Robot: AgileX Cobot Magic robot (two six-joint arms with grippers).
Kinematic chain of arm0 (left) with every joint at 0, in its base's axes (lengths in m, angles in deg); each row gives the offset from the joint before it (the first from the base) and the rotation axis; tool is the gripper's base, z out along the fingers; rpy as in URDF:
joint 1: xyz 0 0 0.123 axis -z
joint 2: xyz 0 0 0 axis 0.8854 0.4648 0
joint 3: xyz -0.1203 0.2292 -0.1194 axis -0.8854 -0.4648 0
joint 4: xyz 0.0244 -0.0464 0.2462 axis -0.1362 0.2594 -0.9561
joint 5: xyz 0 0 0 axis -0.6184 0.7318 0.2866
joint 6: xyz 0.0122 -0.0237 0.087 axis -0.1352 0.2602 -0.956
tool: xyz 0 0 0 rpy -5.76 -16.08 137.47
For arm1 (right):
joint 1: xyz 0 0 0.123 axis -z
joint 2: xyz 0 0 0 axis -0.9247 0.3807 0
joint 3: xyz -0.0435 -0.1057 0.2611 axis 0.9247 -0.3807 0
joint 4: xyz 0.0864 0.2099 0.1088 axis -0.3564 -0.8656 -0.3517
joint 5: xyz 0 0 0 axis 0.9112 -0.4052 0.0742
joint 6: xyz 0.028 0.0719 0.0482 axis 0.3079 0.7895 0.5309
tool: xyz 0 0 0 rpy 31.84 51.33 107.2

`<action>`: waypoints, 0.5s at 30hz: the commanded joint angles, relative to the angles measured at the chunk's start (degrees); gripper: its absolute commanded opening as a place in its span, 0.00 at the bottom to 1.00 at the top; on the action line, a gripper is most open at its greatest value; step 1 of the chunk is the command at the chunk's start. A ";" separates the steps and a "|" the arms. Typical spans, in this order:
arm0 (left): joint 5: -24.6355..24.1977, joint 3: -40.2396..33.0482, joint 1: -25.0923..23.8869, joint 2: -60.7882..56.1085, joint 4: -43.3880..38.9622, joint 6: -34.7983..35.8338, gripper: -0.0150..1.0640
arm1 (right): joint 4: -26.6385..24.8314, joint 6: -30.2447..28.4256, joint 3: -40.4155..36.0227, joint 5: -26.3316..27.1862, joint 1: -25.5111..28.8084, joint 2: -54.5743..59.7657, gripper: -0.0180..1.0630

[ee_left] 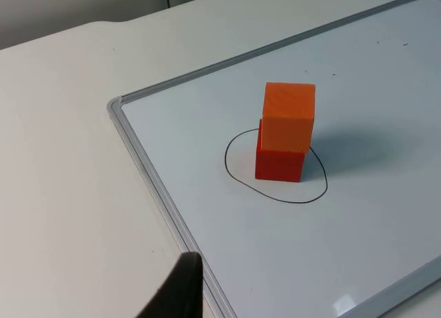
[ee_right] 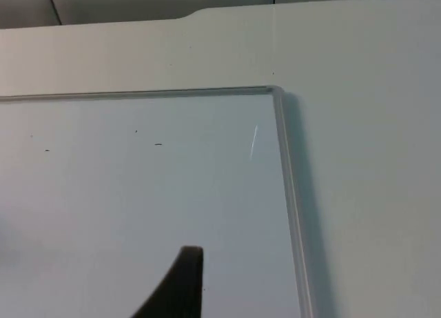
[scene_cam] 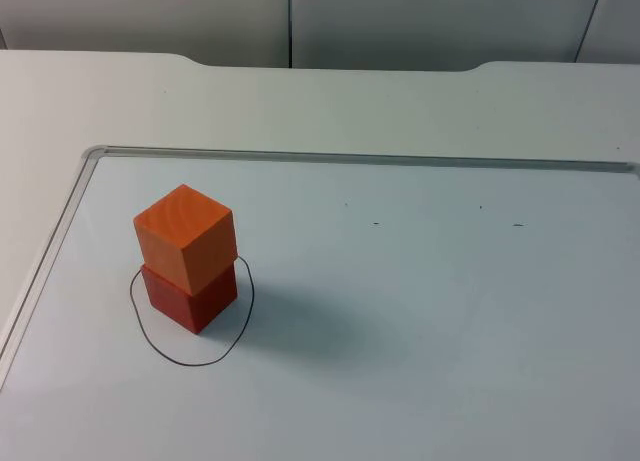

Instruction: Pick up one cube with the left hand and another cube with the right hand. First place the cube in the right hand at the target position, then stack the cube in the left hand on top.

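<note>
A white bench (scene_cam: 90, 91) carries a flat whiteboard with a thin silver frame (scene_cam: 330, 159), and the account runs from the left side across to the right. Toward the left of the board, a hand-drawn black oval outline (scene_cam: 160, 343) marks the target spot. Inside it stands a dark red wooden cube (scene_cam: 190, 299), and resting directly on top of that is a lighter orange wooden cube (scene_cam: 185, 236) with visible grain. The upper cube is turned slightly and overhangs a little toward the far left, so the two do not line up edge to edge. The stack looks finished, so the remaining step is judged to be a clean retreat: both arms should stay well away from the tower, since a brush against the offset top cube could tip it. The left hand (ee_left: 180, 290) is seen from its wrist view as one dark fingertip hovering above the bench just outside the board's left frame, well apart from the cubes; it holds nothing, but how far it is open cannot be told. The right hand (ee_right: 180, 283) likewise shows a single dark fingertip, over bare board near the right frame, holding nothing, its opening also impossible to tell. There are no containers here; the drawn oval is the only receiving place, and it holds both cubes.
</note>
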 commanded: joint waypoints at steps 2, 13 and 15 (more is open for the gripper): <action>0.62 -0.13 -0.04 -0.27 -0.04 0.28 0.99 | 0.00 -0.49 -0.35 0.31 1.10 -0.25 0.99; 0.62 -0.13 -0.04 -0.27 -0.04 0.28 0.99 | 0.00 -0.49 -0.35 0.31 1.18 -0.25 0.99; 0.62 -0.13 -0.04 -0.27 -0.04 0.28 0.99 | 0.00 -0.49 -0.35 0.31 1.18 -0.25 0.99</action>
